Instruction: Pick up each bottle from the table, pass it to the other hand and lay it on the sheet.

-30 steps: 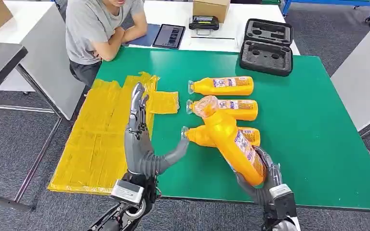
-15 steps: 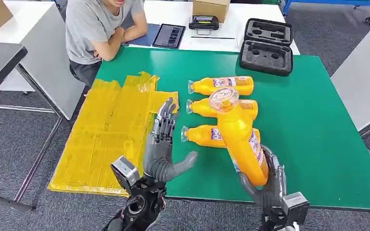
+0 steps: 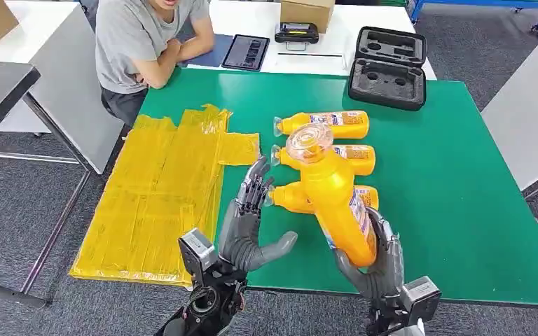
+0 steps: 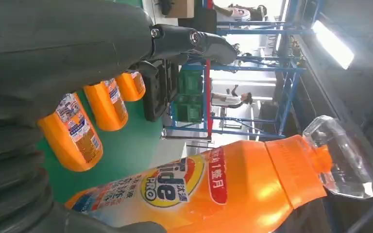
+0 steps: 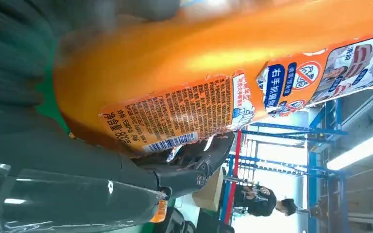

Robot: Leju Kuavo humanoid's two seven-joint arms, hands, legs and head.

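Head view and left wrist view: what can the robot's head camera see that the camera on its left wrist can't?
The head view alone shows the yellow sheet, the seated person and the right hand gripping the raised bottle. The left wrist view alone shows blue racks and a ceiling light. Both show the raised bottle, the three bottles lying on the green table, and the open left hand.

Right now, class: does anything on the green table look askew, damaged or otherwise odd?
Mainly the yellow sheet: it is crumpled, uneven at its far edge, and hangs over the green table at the left side. The three lying bottles sit in a neat row. Nothing has spilled.
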